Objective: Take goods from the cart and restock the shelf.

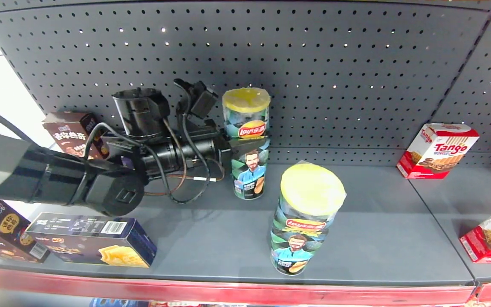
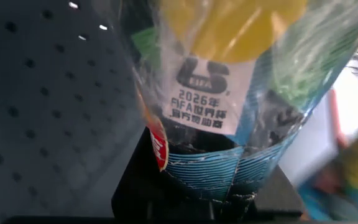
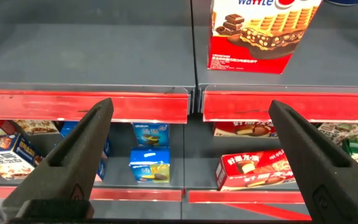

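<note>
Bright, even lighting; white glare at head view's left edge; pegboard (image 1: pixel 313 64) holes glint, apparently backlit; shelf (image 1: pixel 390 238) front bows.

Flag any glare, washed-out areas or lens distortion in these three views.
Head view: far left beside the pegboard is washed out white, light pricks through its holes, and the shelf front bows slightly. Left wrist view: film wrap on the chip can glints in streaks. Right wrist view: evenly lit, no glare.

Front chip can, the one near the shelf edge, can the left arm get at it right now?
Probably not yet: the left end effector is shut on the rear chip can. The front chip can stands upright with bare shelf between them, so after letting go the way looks free.
</note>
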{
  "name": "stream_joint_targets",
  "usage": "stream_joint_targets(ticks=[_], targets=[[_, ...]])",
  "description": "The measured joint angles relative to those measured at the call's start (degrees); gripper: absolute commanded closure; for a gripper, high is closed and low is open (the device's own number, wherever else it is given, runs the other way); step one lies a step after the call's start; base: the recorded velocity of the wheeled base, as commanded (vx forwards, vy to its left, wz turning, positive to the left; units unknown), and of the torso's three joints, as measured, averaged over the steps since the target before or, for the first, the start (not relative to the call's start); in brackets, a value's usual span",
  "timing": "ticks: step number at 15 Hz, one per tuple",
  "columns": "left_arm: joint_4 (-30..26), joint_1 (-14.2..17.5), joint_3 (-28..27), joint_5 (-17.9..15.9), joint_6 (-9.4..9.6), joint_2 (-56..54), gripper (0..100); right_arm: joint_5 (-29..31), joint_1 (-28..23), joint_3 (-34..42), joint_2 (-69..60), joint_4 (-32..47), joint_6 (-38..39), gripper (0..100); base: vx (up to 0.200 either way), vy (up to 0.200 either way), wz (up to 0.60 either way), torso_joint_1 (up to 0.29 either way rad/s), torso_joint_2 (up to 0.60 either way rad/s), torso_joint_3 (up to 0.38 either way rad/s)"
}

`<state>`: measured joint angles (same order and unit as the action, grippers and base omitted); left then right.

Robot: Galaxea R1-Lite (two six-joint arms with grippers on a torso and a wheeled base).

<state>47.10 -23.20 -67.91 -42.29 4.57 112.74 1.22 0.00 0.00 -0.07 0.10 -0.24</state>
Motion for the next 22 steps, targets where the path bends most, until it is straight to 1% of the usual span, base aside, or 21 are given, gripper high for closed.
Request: stream_joint_targets(ticks=[4,5,7,8,10,16,17,20,21,22], targets=[[0.1,-0.1,-8.7,0.5,0.35,6.5,100,0.0,0.0,0.0,0.0,0.0,0.0,0,0.0,0.0,0.0,0.0,0.0,0.0],[0.1,-0.1,-9.9,0.5,0.55,7.6,100,0.0,0.0,0.0,0.0,0.0,0.0,0,0.0,0.0,0.0,0.0,0.0,0.0],[0.1,-0.3,-12.5,0.5,1.89,9.8,100,0.0,0.0,0.0,0.0,0.0,0.0,0,0.0,0.0,0.0,0.0,0.0,0.0],[0.2,-0.4,-13.8,0.5,2.27,10.8,100,0.0,0.0,0.0,0.0,0.0,0.0,0,0.0,0.0,0.0,0.0,0.0,0.0],[0.1,-0.6,-16.5,0.4,2.38,12.7,100,0.0,0.0,0.0,0.0,0.0,0.0,0,0.0,0.0,0.0,0.0,0.0,0.0],[0.1,-1.4,-19.7,0.3,2.38,16.2,100,0.0,0.0,0.0,0.0,0.0,0.0,0,0.0,0.0,0.0,0.0,0.0,0.0],[0.1,-1.5,-20.0,0.3,2.38,16.5,0,0.0,0.0,0.0,0.0,0.0,0.0,0,0.0,0.0,0.0,0.0,0.0,0.0],[-0.1,-1.8,-20.0,0.4,2.32,17.0,0,0.0,0.0,0.0,0.0,0.0,0.0,0,0.0,0.0,0.0,0.0,0.0,0.0],[-1.2,-1.9,-19.8,0.5,2.32,17.0,0,0.0,0.0,0.0,0.0,0.0,0.0,0,0.0,0.0,0.0,0.0,0.0,0.0],[-3.4,-2.0,-19.6,0.5,2.38,16.8,0,0.0,0.0,0.0,0.0,0.0,0.0,0,0.0,0.0,0.0,0.0,0.0,0.0]])
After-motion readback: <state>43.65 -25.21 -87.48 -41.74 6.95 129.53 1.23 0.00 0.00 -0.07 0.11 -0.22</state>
